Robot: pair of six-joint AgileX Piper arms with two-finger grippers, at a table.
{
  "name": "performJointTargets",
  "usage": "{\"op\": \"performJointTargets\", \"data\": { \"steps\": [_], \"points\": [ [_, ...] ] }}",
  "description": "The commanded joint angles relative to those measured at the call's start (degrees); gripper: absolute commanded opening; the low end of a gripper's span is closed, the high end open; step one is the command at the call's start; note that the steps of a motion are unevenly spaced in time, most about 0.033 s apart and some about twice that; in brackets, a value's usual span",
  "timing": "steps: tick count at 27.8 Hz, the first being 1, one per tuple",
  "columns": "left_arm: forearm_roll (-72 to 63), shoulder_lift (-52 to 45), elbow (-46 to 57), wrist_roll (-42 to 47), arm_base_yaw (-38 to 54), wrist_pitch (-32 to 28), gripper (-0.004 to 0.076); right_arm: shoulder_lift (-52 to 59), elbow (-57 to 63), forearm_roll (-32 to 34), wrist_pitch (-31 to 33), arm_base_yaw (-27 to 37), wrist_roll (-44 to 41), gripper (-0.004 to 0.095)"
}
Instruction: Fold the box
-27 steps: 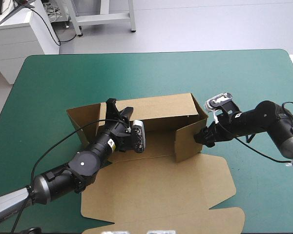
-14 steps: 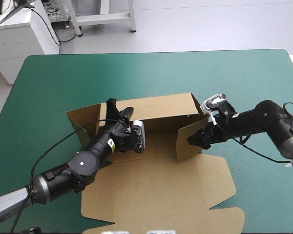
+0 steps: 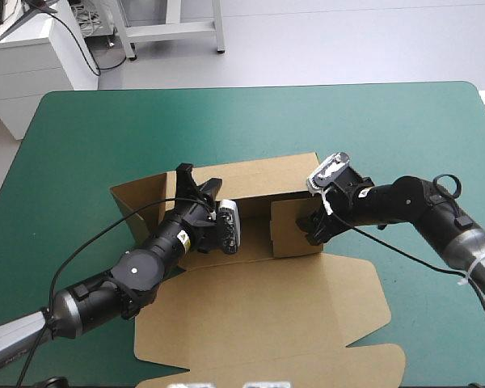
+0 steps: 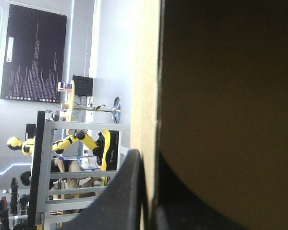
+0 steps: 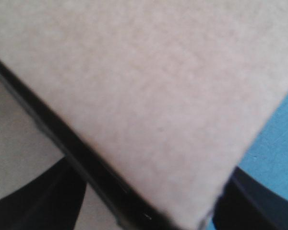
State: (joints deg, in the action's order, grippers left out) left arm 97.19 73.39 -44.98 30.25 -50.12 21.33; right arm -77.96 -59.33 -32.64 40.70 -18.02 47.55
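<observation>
The brown box (image 3: 259,315) lies partly formed on the teal-green cover, its lid flat toward the near edge and its back wall (image 3: 267,176) standing. My left gripper (image 3: 196,187) pinches the left end of that wall; in the left wrist view the board (image 4: 230,96) runs edge-on between the black fingers (image 4: 120,191), so the left gripper (image 4: 151,158) is shut on it. My right gripper (image 3: 311,230) presses against the upright right side flap (image 3: 289,230), which stands turned inward. In the right wrist view the board (image 5: 149,86) fills the space ahead of the open right gripper (image 5: 144,211).
A left side flap (image 3: 137,198) of the box lies spread outward beside my left arm. Bare teal-green cover (image 3: 250,121) stretches beyond the box to the far edge and to the right of the lid (image 3: 436,323).
My right gripper has moved left, swinging the right side flap inward toward the middle of the box. The left arm and the back wall have stayed put.
</observation>
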Motion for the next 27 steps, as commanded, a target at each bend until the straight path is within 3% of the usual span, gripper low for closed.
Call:
{"op": "performJointTargets", "data": {
  "steps": [1,5,8,15,18,21,22,24,27],
  "points": [
    [-0.57,-1.27,-0.70,1.02,-0.45,-7.52,-0.0008,1.72,-1.41,-2.29,-4.11,-0.41,0.30,0.0422],
    [-0.57,-1.17,-0.70,1.02,-0.45,-9.42,-0.0008,1.72,-1.41,-3.14,-3.71,-0.41,0.30,0.0132],
    [-0.57,-1.17,-0.70,1.02,-0.45,-9.08,-0.0008,1.72,-1.41,-4.24,-2.28,-0.41,0.40,-0.0019],
    [0.49,-1.17,-1.38,0.89,-0.45,-8.26,0.0000,1.72,-1.41,-1.89,-5.58,-0.41,-4.24,-0.0013],
    [-0.91,-1.17,-3.94,3.68,-0.45,-9.42,0.0113,1.72,-1.41,0.38,-9.04,-0.41,-9.15,-0.0013],
    [-1.41,-1.17,-7.15,9.78,-1.54,-9.57,0.0349,1.72,-1.41,2.57,-11.36,-0.41,-12.46,-0.0013],
    [-0.99,-1.17,-8.97,11.26,-2.89,-8.43,0.0465,1.72,-1.41,7.43,-13.61,-0.41,-18.75,-0.0013],
    [0.28,-1.17,-10.17,11.26,-4.90,-6.56,0.0520,1.72,-1.53,14.17,-15.31,-0.41,-27.32,-0.0013],
    [0.41,-1.17,-10.84,11.26,-9.22,-3.89,0.0510,1.72,-2.26,29.41,-15.06,-0.41,-41.64,-0.0013]
  ]
}}
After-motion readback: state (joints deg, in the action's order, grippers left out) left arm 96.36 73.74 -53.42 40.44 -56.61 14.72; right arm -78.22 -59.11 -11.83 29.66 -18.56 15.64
